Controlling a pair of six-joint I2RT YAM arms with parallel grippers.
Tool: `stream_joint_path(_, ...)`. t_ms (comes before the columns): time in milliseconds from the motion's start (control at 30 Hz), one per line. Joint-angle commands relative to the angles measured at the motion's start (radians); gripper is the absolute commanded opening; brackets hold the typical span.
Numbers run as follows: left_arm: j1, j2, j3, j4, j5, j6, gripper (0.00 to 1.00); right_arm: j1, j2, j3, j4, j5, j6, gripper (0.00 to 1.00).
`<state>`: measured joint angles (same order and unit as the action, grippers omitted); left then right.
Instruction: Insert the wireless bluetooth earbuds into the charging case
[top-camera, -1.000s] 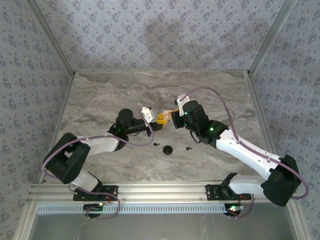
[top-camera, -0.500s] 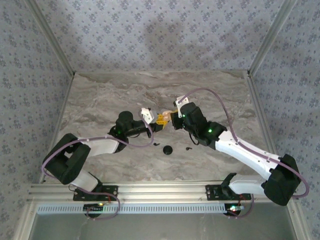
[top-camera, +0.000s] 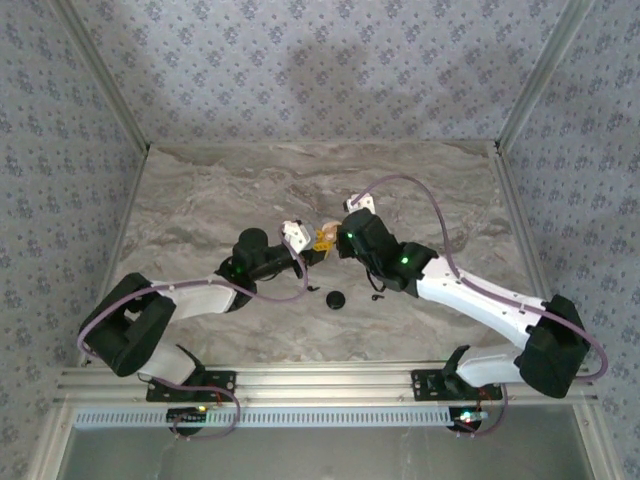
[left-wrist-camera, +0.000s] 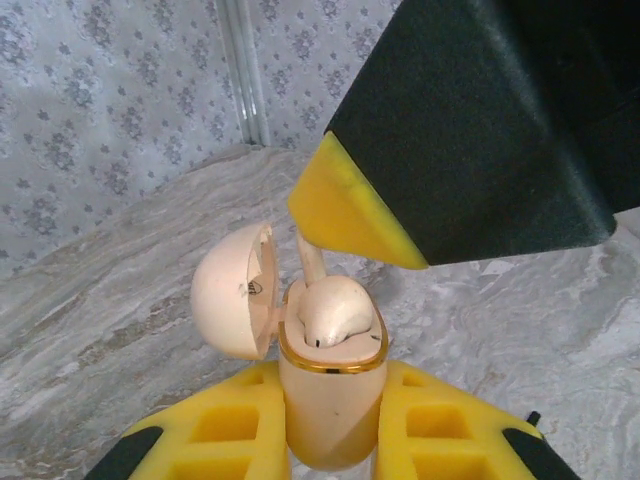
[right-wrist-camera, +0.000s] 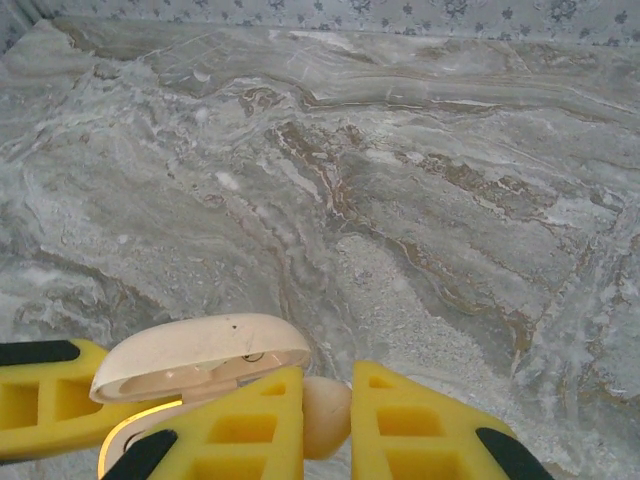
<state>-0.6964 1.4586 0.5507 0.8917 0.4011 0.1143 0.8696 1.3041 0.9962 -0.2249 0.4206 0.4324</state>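
Top view: at the bench's (top-camera: 200, 200) middle, the left fingers (top-camera: 308, 250) and right fingers (top-camera: 338, 240) meet at the cream charging case (top-camera: 322, 236).

Left wrist: the left fingers clamp the open case, with one earbud (left-wrist-camera: 335, 312) seated.

Right wrist: the right fingers pinch the second earbud (right-wrist-camera: 323, 420) beside the lid (right-wrist-camera: 200, 355). Likely next: seat it in the case, then release.

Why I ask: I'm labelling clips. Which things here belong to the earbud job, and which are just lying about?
In the job: charging case, earbud seated in it, second earbud at its mouth.
Lying about: black puck, two tiny black pieces.
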Motion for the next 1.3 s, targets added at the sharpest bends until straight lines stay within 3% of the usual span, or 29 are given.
stream_joint_path(0, 0.001, -0.061, 0.015, 0.125, -0.106, 0.027, 0.11, 0.027, 0.033, 0.012, -0.119, 0.007, 0.071, 0.16)
stream_joint_path(700, -0.017, -0.06, 0.013, 0.106, -0.179, 0.055, 0.11, 0.068, 0.093, 0.058, -0.065, -0.041, 0.124, 0.21)
stream_joint_path(1267, -0.017, -0.013, 0.012, 0.116, -0.156, 0.022, 0.11, 0.015, 0.066, 0.037, 0.033, -0.13, 0.084, 0.42)
